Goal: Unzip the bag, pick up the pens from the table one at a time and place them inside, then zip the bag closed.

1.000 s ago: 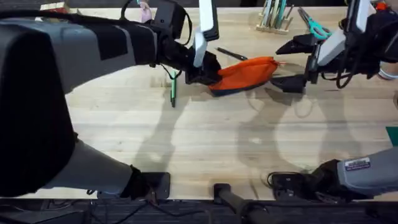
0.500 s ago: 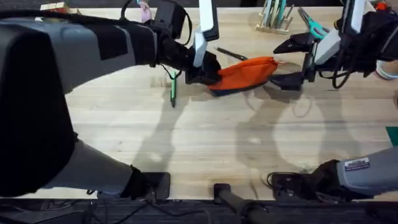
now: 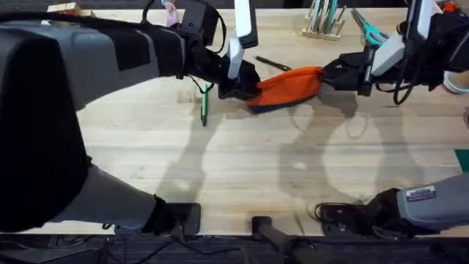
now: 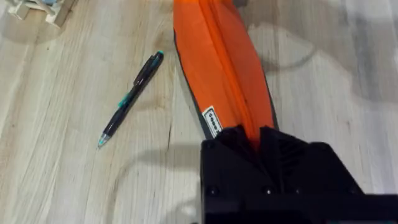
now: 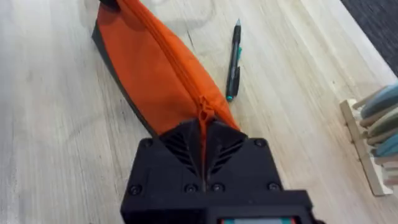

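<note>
Worktop: light wood planks.
Bag: orange, zipped, held up off the table far back in the middle, one claw at each end.
Left claw: squeezed tight on the bag's left end.
Right claw: pinched on the zip pull at the bag's right end.
Black pen: just behind the bag.
Green pen: left of the bag, partly under the left arm.
Scissors: back right.
Pale pens in a stand: back edge, behind the bag.

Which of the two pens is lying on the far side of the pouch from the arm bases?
The black pen, lying just beyond the orange pouch. The green pen lies on the near side, off the pouch's left end by the left gripper.
</note>
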Robot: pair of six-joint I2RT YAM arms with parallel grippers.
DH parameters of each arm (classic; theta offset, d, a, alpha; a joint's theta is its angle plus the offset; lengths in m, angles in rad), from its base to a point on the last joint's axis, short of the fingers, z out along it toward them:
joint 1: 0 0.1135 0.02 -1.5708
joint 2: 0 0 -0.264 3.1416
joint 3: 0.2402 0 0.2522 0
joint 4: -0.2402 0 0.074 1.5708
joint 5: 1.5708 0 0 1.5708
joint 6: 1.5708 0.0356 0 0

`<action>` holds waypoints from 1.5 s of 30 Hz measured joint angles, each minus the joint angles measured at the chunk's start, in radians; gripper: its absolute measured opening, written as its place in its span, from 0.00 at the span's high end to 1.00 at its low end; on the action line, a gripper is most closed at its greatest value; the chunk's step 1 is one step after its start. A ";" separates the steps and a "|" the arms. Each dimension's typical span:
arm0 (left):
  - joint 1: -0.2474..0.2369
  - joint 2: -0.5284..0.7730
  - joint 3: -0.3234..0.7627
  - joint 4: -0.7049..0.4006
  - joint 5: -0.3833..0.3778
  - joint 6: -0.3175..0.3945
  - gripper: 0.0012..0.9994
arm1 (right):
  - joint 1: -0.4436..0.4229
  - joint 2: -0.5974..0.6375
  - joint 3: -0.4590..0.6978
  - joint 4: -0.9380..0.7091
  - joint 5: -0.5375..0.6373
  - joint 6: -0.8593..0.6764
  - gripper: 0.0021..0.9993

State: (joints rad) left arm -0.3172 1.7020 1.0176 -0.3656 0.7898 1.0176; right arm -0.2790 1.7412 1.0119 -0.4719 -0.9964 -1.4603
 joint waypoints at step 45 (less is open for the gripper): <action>0.000 0.000 0.000 0.003 0.002 0.000 0.96 | 0.008 -0.111 0.002 0.004 -0.044 0.024 0.97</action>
State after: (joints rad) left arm -0.3176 1.7020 1.0176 -0.3622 0.7914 1.0176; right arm -0.2714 1.6299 1.0138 -0.4679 -1.0405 -1.4360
